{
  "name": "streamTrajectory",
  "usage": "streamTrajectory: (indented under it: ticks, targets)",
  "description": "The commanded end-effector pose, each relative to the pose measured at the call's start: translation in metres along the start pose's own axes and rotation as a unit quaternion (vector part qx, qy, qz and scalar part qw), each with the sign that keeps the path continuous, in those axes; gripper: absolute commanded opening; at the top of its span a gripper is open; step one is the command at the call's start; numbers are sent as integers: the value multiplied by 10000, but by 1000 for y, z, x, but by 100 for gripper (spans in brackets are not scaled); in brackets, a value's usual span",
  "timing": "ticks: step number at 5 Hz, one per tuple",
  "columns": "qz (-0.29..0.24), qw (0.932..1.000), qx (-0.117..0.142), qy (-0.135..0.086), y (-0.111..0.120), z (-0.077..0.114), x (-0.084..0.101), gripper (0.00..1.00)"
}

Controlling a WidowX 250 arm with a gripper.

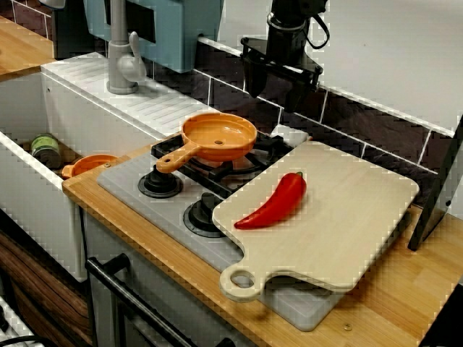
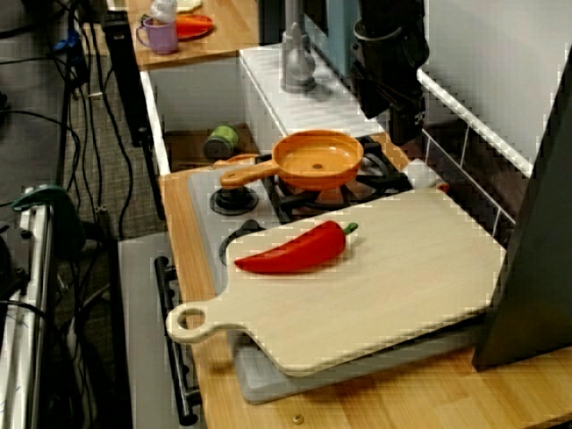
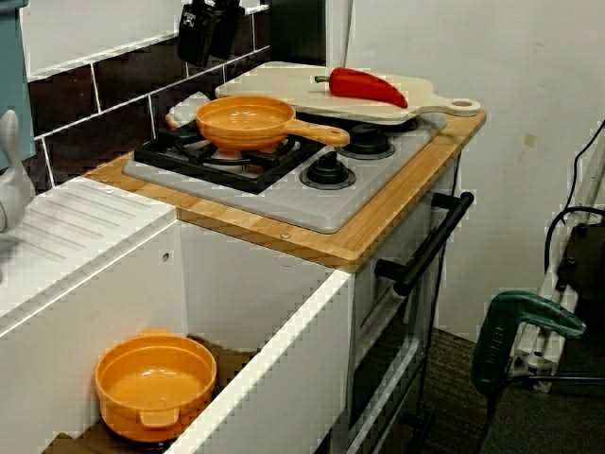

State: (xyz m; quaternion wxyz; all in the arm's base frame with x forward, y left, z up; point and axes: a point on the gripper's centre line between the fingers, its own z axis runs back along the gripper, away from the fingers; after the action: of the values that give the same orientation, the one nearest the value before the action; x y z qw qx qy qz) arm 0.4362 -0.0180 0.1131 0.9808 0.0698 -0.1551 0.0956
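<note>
The orange pan (image 1: 218, 136) sits on the hob's (image 1: 119, 181) grate. The gripper (image 1: 289, 101) hangs over the hob's back edge, apart from the pan. Its fingers are spread. A board (image 1: 347, 217) bearing a red pepper (image 1: 275, 202) covers the hob's right end.

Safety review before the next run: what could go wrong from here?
1. The gripper hangs close to the tiled wall; a sideways swing could scrape it.
2. The pan sits on the grate with its handle sticking out; a clip could spin it off.
3. The cutting board overhangs the stove edge, so a push could tip it and roll the pepper.
</note>
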Motion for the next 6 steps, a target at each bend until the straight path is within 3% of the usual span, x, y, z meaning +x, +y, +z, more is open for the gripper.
streamTrajectory:
  ticks: [1,2,3,4,6]
  targets:
    - [149,9986,-373,-344,10,8,15,100]
    - [-24,9976,-602,-349,12,1,17,100]
    - [-131,9970,-666,-364,13,-4,20,100]
    - [-229,9970,-601,-429,12,-11,21,100]
    - [-265,9975,-565,-336,6,-22,17,100]
